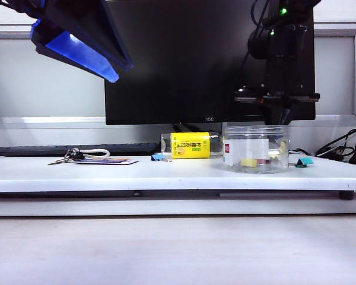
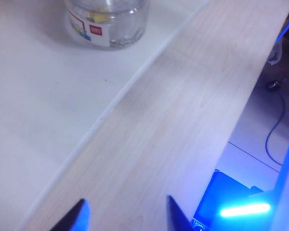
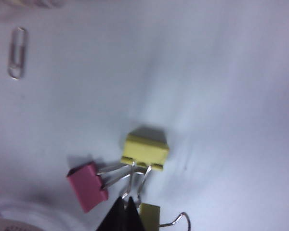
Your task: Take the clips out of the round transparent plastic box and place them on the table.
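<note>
My left gripper (image 2: 125,214) hangs up high at the near left, over the wooden surface in front of the table (image 1: 166,173), its jaws spread wide with nothing between them. On the table's left lies one bunch of keys (image 1: 68,157) on a card. Further right, one small blue clip (image 1: 158,157), then one clear bottle with a yellow label (image 1: 190,145) lying on its side. Right of that stands the round transparent plastic box (image 1: 255,148), and my right gripper (image 3: 127,211) reaches down behind it, jaws pinched tight on the wire handle of one yellow clip (image 3: 145,150). I count two yellow clips, the second (image 3: 149,215) beside my fingertips, plus one pink clip (image 3: 88,186) and one paperclip (image 3: 17,53). One teal clip (image 1: 304,161) sits right of the box.
</note>
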Tool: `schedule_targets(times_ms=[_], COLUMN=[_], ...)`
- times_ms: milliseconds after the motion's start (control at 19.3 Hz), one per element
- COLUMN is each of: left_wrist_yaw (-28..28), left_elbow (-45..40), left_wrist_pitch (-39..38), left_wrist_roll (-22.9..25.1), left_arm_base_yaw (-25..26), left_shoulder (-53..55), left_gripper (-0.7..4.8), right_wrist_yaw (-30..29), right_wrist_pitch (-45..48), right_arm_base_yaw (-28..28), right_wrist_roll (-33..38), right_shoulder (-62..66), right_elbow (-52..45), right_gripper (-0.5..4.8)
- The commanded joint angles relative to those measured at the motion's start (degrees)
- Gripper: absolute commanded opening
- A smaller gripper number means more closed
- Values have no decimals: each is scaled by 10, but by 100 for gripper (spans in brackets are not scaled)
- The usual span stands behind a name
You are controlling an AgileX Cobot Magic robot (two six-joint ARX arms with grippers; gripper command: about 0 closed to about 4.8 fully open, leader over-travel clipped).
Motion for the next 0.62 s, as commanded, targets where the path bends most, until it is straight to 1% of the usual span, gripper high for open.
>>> schedule_targets(times_ms=[52, 104, 415, 623], left_wrist_yaw=[1, 1, 1, 2], left_elbow=[2, 2, 2, 2], left_wrist_pitch=[3, 3, 3, 3], left_wrist_roll=[2, 2, 2, 2], left_arm_base_yaw=[0, 0, 0, 0], left_shoulder=[-1, -1, -1, -1], left_gripper=[214, 214, 214, 214], right_wrist_yaw=[-1, -1, -1, -2], right_wrist_pitch=[13, 13, -8, -22], right_arm_base_yaw=[2, 2, 2, 2], right_wrist_roll=[-2, -2, -1, -2], right_shoulder=[-4, -4, -5, -28], right_elbow=[3, 3, 8, 9], right_gripper=[30, 56, 59, 58])
